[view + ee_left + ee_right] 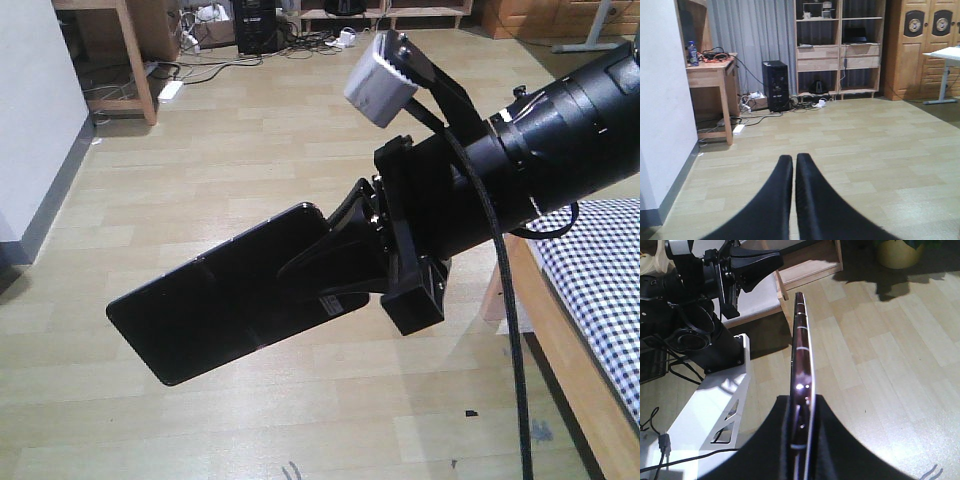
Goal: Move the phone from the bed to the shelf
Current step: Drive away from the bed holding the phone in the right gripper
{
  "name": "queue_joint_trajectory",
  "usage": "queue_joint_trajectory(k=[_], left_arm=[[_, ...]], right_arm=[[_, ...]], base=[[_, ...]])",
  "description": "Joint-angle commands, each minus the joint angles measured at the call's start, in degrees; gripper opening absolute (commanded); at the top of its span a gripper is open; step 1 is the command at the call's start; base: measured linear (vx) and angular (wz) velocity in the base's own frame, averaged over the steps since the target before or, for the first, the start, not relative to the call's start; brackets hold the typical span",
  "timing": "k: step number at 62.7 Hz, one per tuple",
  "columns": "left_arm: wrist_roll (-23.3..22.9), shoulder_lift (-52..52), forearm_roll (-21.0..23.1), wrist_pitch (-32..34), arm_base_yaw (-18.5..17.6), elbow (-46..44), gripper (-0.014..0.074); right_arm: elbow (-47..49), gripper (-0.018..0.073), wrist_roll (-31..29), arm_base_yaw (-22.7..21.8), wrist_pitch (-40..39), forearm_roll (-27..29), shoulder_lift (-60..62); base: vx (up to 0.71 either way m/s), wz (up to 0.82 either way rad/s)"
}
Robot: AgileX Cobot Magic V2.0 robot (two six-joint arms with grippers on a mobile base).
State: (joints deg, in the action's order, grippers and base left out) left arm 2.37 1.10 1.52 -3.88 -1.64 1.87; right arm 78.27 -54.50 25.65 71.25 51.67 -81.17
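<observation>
The phone (215, 305), a thin glossy black slab, hangs in the air over the wooden floor with my right gripper (335, 250) shut on its near end. In the right wrist view the phone (801, 340) shows edge-on, clamped between the two black fingers (832, 440). The bed (600, 275), with its black-and-white check sheet and wooden frame, lies behind the right arm at the right edge. The shelf (837, 50), a pale wood unit, stands against the far wall. My left gripper (794, 158) is shut with nothing between its fingers, pointing across the floor toward the shelf.
A wooden desk (715, 75) with a bottle stands by the white wall (662, 100) on the left. A black computer tower (776, 85) and loose cables lie beside the shelf. A wooden wardrobe (920, 45) is at the right. The robot's white base (715, 415) sits below the left arm.
</observation>
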Motion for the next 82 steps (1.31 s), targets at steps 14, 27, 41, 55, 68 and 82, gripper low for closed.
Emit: queue_joint_trajectory(k=[14,27,41,55,68,82], left_arm=[[-0.5,0.3,0.6,4.2,-0.3,-1.4,0.0001],[-0.5,0.3,0.6,4.2,-0.3,-1.4,0.0001],[-0.5,0.3,0.6,4.2,-0.3,-1.4,0.0001],[-0.5,0.3,0.6,4.2,-0.3,-1.4,0.0001],[-0.5,0.3,0.6,4.2,-0.3,-1.4,0.0001],[-0.5,0.3,0.6,4.2,-0.3,-1.4,0.0001]], right_arm=[[1.5,-0.0002,0.1,0.1,2.4,4.3,2.1],[1.5,-0.0002,0.1,0.1,2.4,4.3,2.1],[1.5,-0.0002,0.1,0.1,2.4,4.3,2.1],[1.5,-0.0002,0.0,0.1,2.4,4.3,2.1],[1.5,-0.0002,0.0,0.1,2.4,4.3,2.1],[1.5,-0.0002,0.0,0.1,2.4,4.3,2.1]], base=[[0.11,0.1],[0.18,0.07],[0.28,0.02],[0.35,-0.04],[0.37,-0.02],[0.38,-0.01]])
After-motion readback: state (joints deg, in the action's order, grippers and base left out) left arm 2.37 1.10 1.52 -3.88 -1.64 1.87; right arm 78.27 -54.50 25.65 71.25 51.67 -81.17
